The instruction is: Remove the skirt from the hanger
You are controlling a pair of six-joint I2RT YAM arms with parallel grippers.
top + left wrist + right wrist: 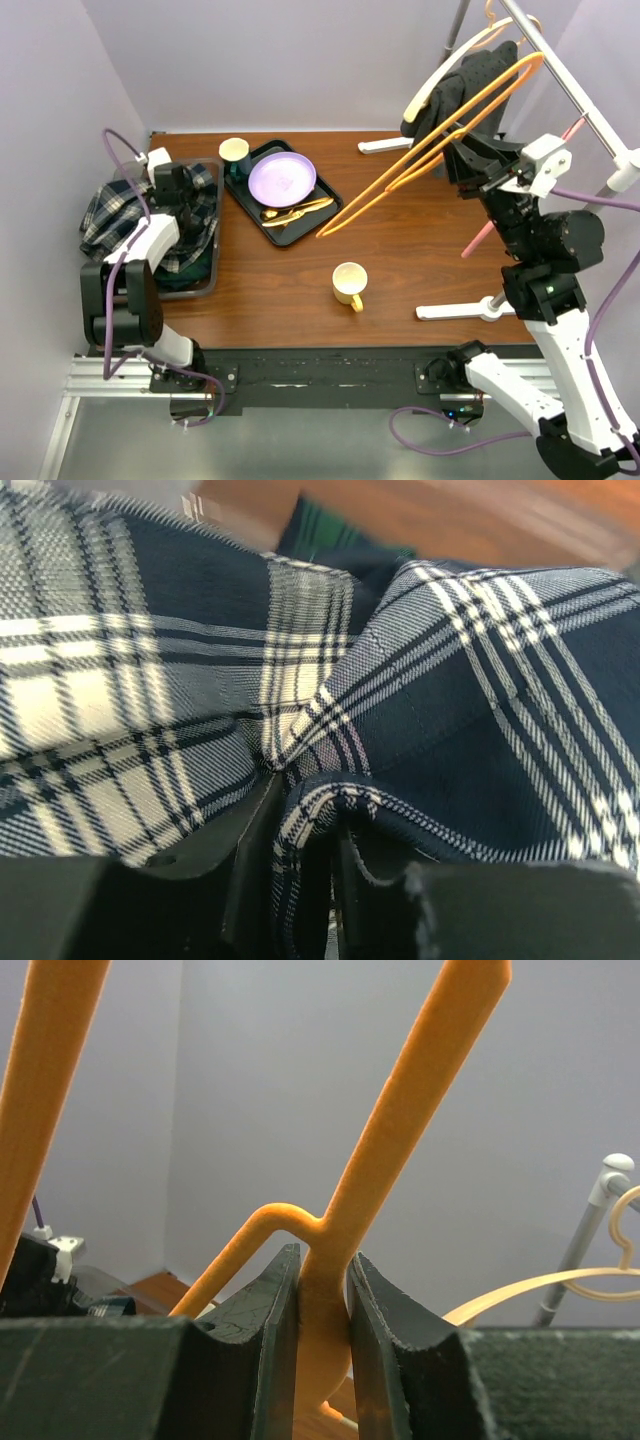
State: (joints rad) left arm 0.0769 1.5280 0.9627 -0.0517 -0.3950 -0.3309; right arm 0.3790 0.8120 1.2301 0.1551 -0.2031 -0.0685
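The plaid skirt lies bunched in the grey bin at the left edge of the table, clear of the orange hanger, so the removal itself looks done. The left gripper is pressed down into the cloth, and in the left wrist view its fingers are drawn close on a fold of the skirt that dips into the narrow gap between them. That grip reads as the hand that carried the cloth down into the bin, with letting go probably the step left. The right gripper is raised over the far right of the table, its jaws clamped tight on a thin bar of the hanger beside a bend. Held that way, the bare frame slants down toward the table's middle, away from the bin. Its low tip hangs near the black tray with the purple plate, and the yellow mug stands in front of that. Behind the right arm a dark garment hangs on the rack rail, leaving little room there. The bin walls hem the left hand in, so straight up seems its freest way out
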